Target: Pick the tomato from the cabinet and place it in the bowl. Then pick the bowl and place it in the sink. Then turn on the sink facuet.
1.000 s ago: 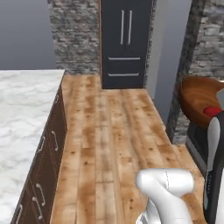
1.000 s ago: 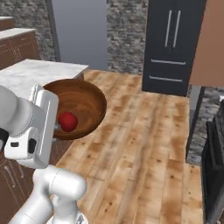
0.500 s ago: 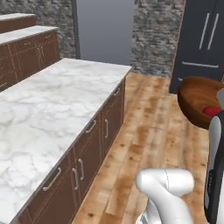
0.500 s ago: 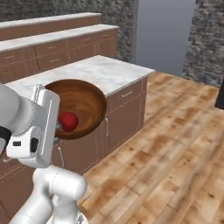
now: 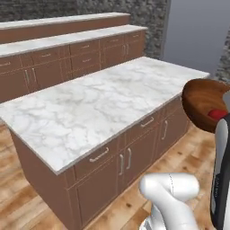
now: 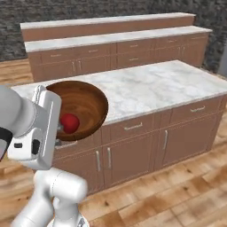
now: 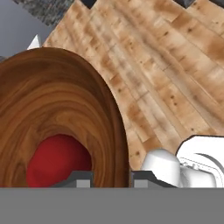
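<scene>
First stage done, judging by the layout: tomato sitting inside the bowl, low against the inner wall. Second stage under way: bowl lifted clear of any surface, carried in the air at about 9 o'clock in the right base view and at 3 o'clock in the left base view. Gripper pinched narrow across the bowl's rim, one fingertip inside the wall, the other outside, seen at 6 o'clock in the hand view. Bowl tilted toward the camera, tomato resting at roughly 7 o'clock within it in the hand view.

Still to do: reaching the sink, setting the bowl down in a basin, then working the faucet lever.

Ahead: a long island counter with a white marbled top, bare, over reddish-brown cupboards with silver bar handles. Behind it, at 12 o'clock, two stepped rows of matching cabinets with marbled tops against a dark stone wall. Underfoot, a knotty plank floor, with open space below the bowl.
</scene>
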{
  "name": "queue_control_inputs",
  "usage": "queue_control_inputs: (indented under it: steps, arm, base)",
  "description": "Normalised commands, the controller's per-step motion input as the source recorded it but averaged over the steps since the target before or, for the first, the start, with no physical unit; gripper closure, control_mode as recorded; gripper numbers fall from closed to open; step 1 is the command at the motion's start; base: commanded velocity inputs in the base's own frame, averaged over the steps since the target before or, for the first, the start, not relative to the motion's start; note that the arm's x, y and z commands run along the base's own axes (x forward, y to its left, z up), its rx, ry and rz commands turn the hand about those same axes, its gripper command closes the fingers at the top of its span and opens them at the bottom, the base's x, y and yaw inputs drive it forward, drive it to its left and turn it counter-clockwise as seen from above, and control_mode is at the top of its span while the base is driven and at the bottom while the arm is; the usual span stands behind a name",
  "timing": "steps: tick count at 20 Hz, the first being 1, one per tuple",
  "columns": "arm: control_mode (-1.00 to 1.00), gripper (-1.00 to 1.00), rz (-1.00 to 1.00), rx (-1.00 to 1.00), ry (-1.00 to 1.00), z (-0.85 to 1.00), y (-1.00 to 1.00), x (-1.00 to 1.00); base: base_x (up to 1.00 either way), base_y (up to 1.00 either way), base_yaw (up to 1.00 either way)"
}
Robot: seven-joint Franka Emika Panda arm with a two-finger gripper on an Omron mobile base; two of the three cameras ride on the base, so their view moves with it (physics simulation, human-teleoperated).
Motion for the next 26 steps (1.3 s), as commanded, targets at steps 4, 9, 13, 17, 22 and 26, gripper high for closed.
queue_control_inputs:
  steps: [4,9,13,17,22,26]
  arm:
    - [1.0,1.0,0.0,0.0,0.0,0.0,0.0,0.0]
    - [1.0,1.0,0.0,0.0,0.0,0.0,0.0,0.0]
    - [1.0,1.0,0.0,0.0,0.0,0.0,0.0,0.0]
    - [1.0,1.0,0.0,0.0,0.0,0.0,0.0,0.0]
    - [1.0,1.0,0.0,0.0,0.0,0.0,0.0,0.0]
    - [1.0,1.0,0.0,0.0,0.0,0.0,0.0,0.0]
  base:
    - [-0.29,0.6,0.61]
    - [-0.18,0.85,0.55]
    - [-0.02,1.0,0.46]
    - [0.0,1.0,0.31]
    - [0.2,1.0,0.27]
    - [0.78,0.88,0.28]
